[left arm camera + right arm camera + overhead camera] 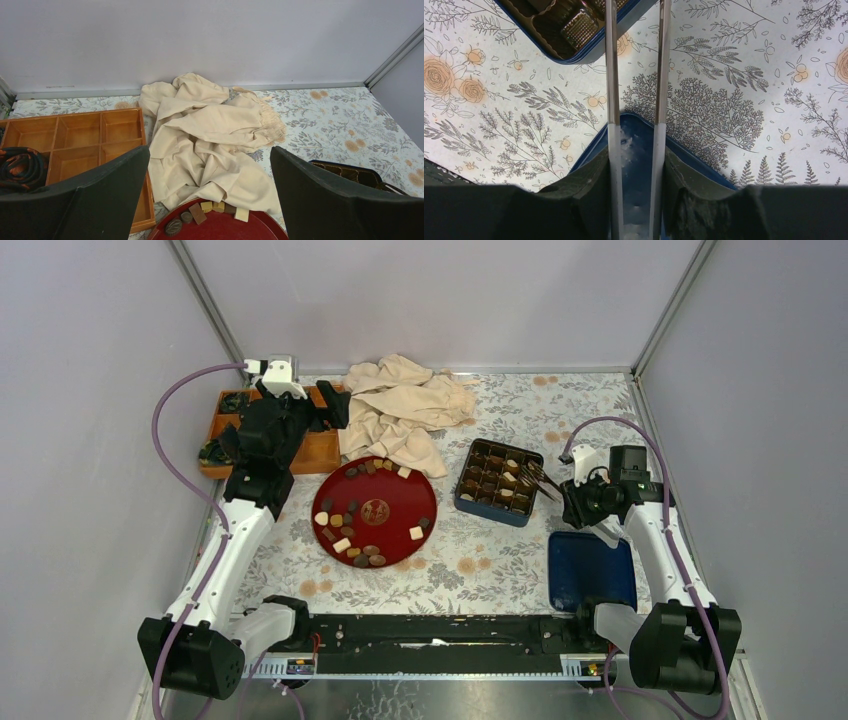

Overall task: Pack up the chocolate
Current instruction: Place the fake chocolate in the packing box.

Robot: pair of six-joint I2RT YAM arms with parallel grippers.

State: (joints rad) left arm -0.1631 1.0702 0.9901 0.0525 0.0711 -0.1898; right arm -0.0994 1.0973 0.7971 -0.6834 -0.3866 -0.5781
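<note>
**Lower right of the top view.** You find the blue lid (590, 570) lying flat on the floral table covering (560, 410), just beside the right arm.

**Right of centre.** The right gripper (636, 155) pinches a pair of metal tweezers (540, 480). Its fingers (589, 175) press on the outer faces of the two blades. In the right wrist view the blades run parallel with a gap between them and leave the frame at the top. You cannot tell there whether anything sits between the tips. In the top view the tips lie over the right edge of the box (490, 510), and they are too small to read.

**Centre.** The red plate (400, 515) carries most of the chocolate (322, 518). The dark, light brown and cream pieces are scattered over its left half, lower rim and upper rim. More pieces sit in some compartments of the box, which stands to the right of the plate and apart from it.

**Upper left.** The left gripper (209, 152) hangs with its fingers (100, 195) spread wide and nothing between them. In the left wrist view you look past them at the far rim of the plate and its pieces. Under this arm lies the wooden tray (80, 130), divided into compartments. One of them, at the left edge of the left wrist view, holds a dark coiled object (20, 167) that you cannot identify.

**Upper centre.** The cream cloth (405, 405) lies crumpled. It touches the tray's right side, and its lower edge reaches the plate's upper rim.
</note>
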